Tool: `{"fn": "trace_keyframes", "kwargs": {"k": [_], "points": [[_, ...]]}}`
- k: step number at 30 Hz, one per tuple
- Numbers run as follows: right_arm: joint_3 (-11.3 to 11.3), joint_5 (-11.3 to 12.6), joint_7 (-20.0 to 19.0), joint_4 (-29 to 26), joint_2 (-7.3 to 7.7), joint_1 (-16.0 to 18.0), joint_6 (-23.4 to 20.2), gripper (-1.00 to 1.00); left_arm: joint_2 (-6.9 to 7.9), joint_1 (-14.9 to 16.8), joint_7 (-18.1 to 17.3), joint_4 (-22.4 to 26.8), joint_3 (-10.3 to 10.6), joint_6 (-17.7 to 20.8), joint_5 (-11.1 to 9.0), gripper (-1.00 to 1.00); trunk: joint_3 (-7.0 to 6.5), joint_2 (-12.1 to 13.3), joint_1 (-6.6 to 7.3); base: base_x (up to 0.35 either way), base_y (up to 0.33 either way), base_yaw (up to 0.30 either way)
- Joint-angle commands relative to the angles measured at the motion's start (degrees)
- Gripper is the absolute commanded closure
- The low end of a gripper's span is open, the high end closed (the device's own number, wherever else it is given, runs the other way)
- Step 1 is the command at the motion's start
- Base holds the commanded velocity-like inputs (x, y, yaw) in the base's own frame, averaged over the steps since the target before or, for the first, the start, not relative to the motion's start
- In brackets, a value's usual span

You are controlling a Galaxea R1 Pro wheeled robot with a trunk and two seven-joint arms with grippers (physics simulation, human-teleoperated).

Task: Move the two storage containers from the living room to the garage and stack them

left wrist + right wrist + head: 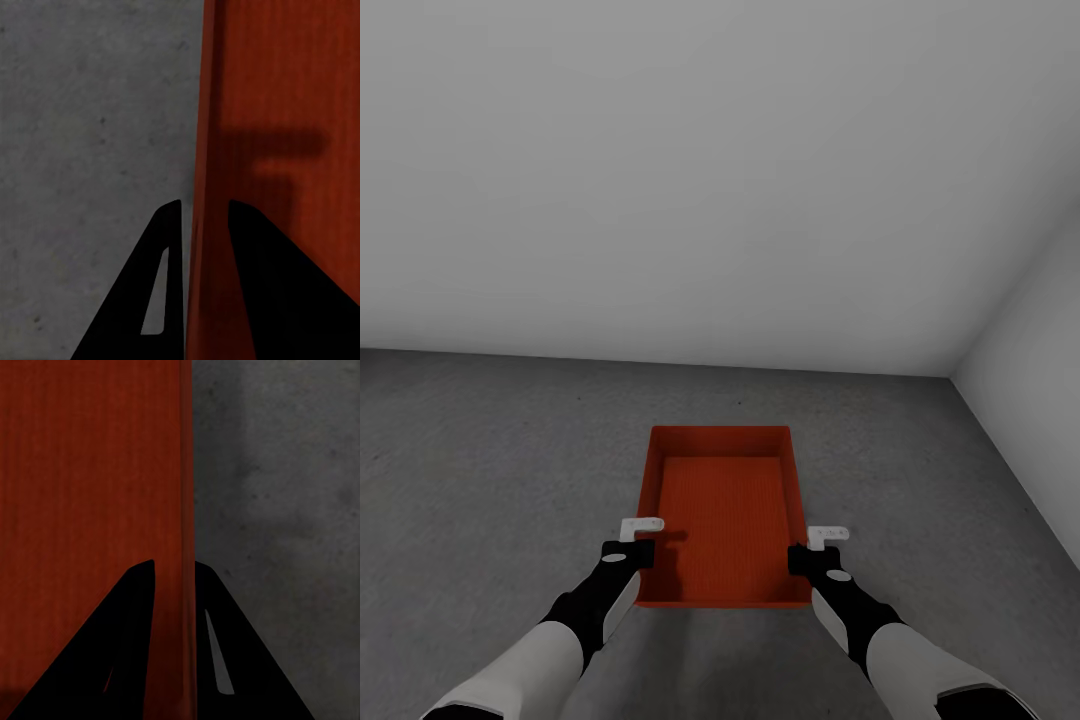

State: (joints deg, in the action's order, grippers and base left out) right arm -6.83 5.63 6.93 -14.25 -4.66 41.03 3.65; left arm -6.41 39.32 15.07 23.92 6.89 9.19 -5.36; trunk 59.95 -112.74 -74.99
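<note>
Head view: one storage container (725, 520), red-orange and lidless, is sitting low over the dark grey concrete floor (480, 460) of the garage, close to a corner where two plain white-grey walls (690, 170) are meeting. Whether the container is resting on the floor or hanging just above it cannot be told. Its long axis is running away from the robot. The left gripper (641, 549) is gripping the container's left long wall near the near end, and the right gripper (802, 556) is gripping the right long wall at a matching position. Both forearms are reaching forward and down from the lower edge of the frame, one on each side of the container.

Left wrist view: the left gripper (202, 217) is straddling the thin upper edge of the container wall (196, 150), with one dark finger (150, 292) on the floor side and the other on the ribbed inner side. The jaws are clamped on the wall, which is filling the narrow gap between them. A gripper shadow is falling on the container's inner bottom.

Right wrist view: the right gripper (175, 574) is clamped on the opposite container wall (186, 472) in the same manner, one finger (225, 660) over the concrete, the other inside the container
</note>
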Motion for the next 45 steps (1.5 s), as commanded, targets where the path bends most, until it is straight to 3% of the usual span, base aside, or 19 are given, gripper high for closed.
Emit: {"fn": "trace_keyframes", "kwargs": {"k": [1,8,45], "points": [[0.9,1.1,0.1,0.2,0.28,0.0,0.3,1.00,0.61,0.1,0.8,0.3,-2.9,-0.2,0.5,1.00,0.04,0.0,0.01,0.000,0.000,0.000],[0.9,1.1,0.1,0.2,0.28,0.0,0.3,1.00,0.61,0.1,0.8,0.3,-2.9,-0.2,0.5,1.00,0.04,0.0,0.01,0.000,0.000,0.000],[0.9,1.1,0.1,0.2,0.27,0.0,0.4,1.00,0.61,0.1,0.8,0.3,-2.9,-0.2,0.5,1.00,6.68,-14.9,-8.12,0.000,0.000,0.000]]}}
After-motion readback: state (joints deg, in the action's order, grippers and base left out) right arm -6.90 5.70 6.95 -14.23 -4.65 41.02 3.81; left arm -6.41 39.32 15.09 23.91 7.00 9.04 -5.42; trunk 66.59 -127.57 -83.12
